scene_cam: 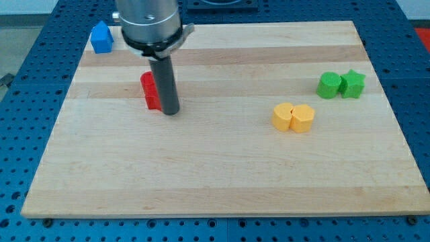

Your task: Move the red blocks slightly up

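Observation:
Red blocks sit together on the wooden board, left of centre toward the view's top; their shapes are partly hidden by the rod. My tip rests on the board right against the red blocks' right side, near their lower edge. The rod rises from there to the arm's grey body at the view's top.
A blue block sits at the board's top left corner. A green round block and a green star block touch at the right. Two yellow blocks touch right of centre.

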### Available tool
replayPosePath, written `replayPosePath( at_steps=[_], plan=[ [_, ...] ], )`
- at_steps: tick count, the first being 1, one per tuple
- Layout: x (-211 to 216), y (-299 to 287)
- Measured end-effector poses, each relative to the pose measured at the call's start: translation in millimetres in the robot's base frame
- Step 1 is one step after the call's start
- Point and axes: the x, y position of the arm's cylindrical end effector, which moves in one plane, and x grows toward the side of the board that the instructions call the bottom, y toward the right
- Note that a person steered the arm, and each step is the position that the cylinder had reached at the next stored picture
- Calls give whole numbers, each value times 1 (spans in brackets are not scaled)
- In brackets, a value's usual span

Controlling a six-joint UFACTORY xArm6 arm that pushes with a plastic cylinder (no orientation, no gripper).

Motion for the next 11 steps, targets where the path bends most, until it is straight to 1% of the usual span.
replayPosePath(
  at_steps=[2, 4, 5, 9, 10, 11],
  plan=[
    [-17, -13],
    [28, -21],
    [22, -27],
    [-51, -27],
    [-51, -27],
    [-31, -28]
  ],
)
